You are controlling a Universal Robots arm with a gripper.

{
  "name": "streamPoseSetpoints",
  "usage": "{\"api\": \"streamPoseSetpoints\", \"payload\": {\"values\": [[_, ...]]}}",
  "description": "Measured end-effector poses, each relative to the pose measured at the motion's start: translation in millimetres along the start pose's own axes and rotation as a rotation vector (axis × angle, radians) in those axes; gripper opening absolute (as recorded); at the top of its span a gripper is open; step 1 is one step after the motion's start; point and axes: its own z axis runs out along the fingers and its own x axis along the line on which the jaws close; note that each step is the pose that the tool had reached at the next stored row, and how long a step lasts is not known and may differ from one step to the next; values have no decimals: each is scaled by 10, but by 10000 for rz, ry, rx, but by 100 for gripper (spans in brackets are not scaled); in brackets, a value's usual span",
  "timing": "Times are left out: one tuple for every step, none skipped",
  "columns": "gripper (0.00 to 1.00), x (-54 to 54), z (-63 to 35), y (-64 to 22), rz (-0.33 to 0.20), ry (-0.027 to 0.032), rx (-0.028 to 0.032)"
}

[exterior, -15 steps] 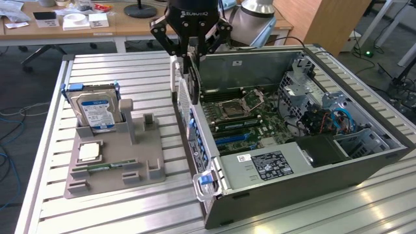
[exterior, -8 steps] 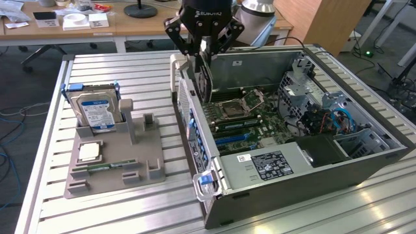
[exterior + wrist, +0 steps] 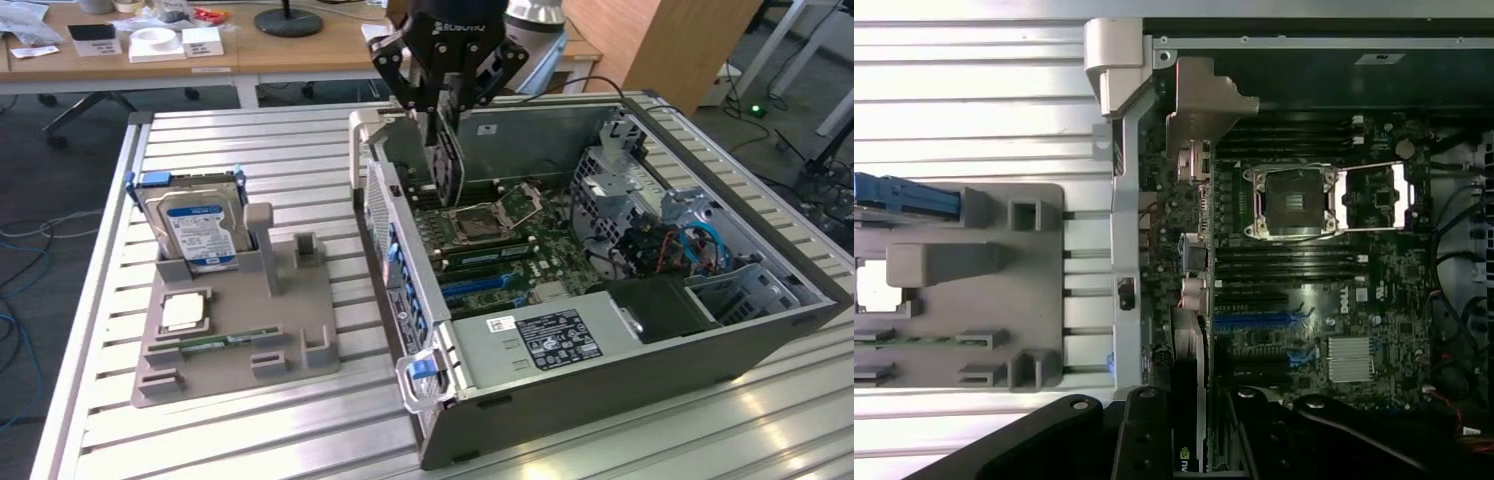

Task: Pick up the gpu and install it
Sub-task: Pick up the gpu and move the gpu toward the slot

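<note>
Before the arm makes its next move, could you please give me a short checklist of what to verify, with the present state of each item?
1. Grip on the graphics card by the pincer: ok, held upright on edge.
2. Card over the open computer case: ok, close to one wall.
3. Card seated in a slot: not yet, it hangs clear of the board.
4. Blue slot on the board free: ok.
5. Hard drive and memory stick parked on the grey holder, apart from the case: ok.

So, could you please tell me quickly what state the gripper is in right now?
Gripper: closed on the gpu, holding it on edge above the open computer case.
</note>
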Motion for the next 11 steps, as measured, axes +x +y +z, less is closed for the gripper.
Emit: {"api": "streamPoseSetpoints", "payload": {"values": [[26, -31, 1, 2, -1, 1, -6], [26, -62, 2, 4, 0, 1, -13], [26, -95, 3, 6, 1, 1, -20], [26, -126, 4, 8, 2, 1, -26], [26, -157, 5, 10, 2, 1, -32], [26, -187, 5, 11, 1, 2, -36], [26, -214, 6, 13, 0, 2, -41], [26, -241, 7, 15, 1, 2, -45], [26, -269, 8, 16, 2, 2, -50], [26, -299, 8, 18, 3, 2, -55], [26, -327, 9, 20, 2, 3, -58]]}}
